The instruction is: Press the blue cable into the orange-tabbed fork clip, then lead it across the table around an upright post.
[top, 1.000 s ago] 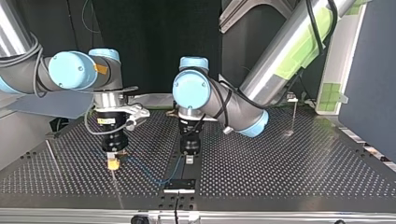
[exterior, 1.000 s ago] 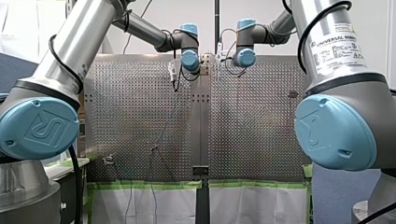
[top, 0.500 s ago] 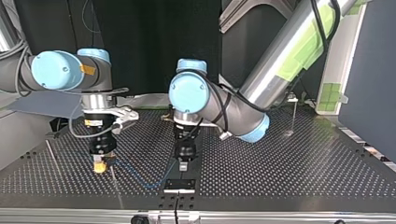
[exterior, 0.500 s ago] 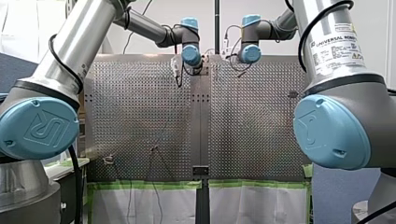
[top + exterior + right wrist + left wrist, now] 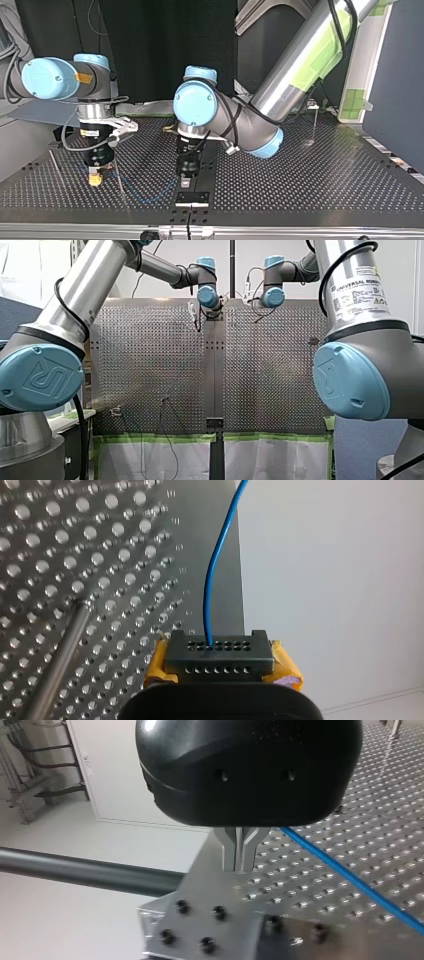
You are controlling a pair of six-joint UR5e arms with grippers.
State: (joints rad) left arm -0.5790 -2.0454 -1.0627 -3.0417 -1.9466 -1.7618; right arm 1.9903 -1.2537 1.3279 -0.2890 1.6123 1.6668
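The thin blue cable (image 5: 205, 605) runs out of a black holed block gripped in my right arm's yellow-padded jaws over the perforated metal table (image 5: 75, 555); my left arm's metal jaws sit closed on the cable.

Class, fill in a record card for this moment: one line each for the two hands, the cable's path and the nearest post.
Right hand: gripping the black holed block that the blue cable runs out of, yellow pads showing
Left hand: shut on the blue cable
Cable path: sags over the table from the right hand towards the left hand
Nearest post: thin metal rod standing on the table beside the right hand
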